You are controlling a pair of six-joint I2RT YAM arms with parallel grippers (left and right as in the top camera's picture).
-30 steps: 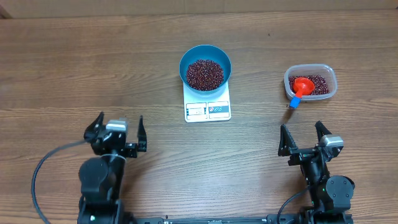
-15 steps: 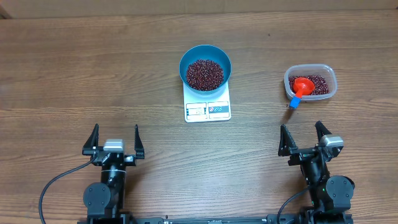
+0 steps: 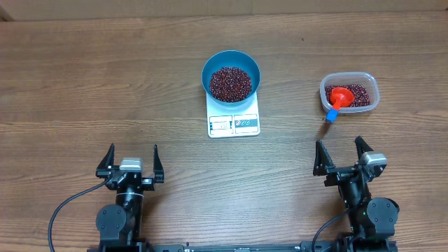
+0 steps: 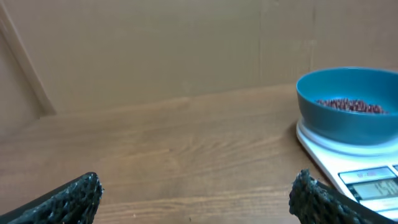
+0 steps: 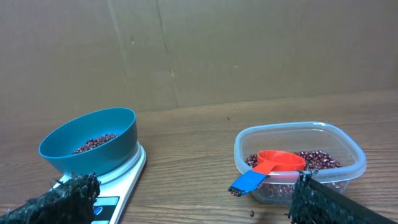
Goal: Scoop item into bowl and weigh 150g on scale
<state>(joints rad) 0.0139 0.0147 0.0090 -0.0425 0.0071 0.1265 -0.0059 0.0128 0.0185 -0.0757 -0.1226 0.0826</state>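
Observation:
The teal bowl [image 3: 231,75] [image 4: 348,115] [image 5: 90,149] sits on the white scale [image 3: 234,120] [image 4: 367,171] [image 5: 112,186] at the table's middle and holds a heap of dark red beans [image 3: 230,83] [image 4: 351,104] [image 5: 93,143]. More beans [image 3: 357,94] [image 5: 317,158] lie in a clear tub [image 3: 348,93] [image 5: 298,162] at the right. My left gripper [image 3: 130,160] [image 4: 198,193] is open at the near left with nothing between its fingers. Below the tub, my right gripper [image 3: 341,155] [image 5: 193,199] stands open and empty as well.
A red scoop [image 3: 339,97] [image 5: 277,163] with a blue handle end [image 3: 331,115] [image 5: 247,181] rests in the tub, its handle sticking out over the near rim. One stray bean [image 5: 251,213] lies on the wood near the handle. A cardboard wall [image 5: 249,50] backs the table.
The left arm has drawn back toward the near edge and straightened, its gripper still open. The right arm, bowl, scale and tub have not moved.

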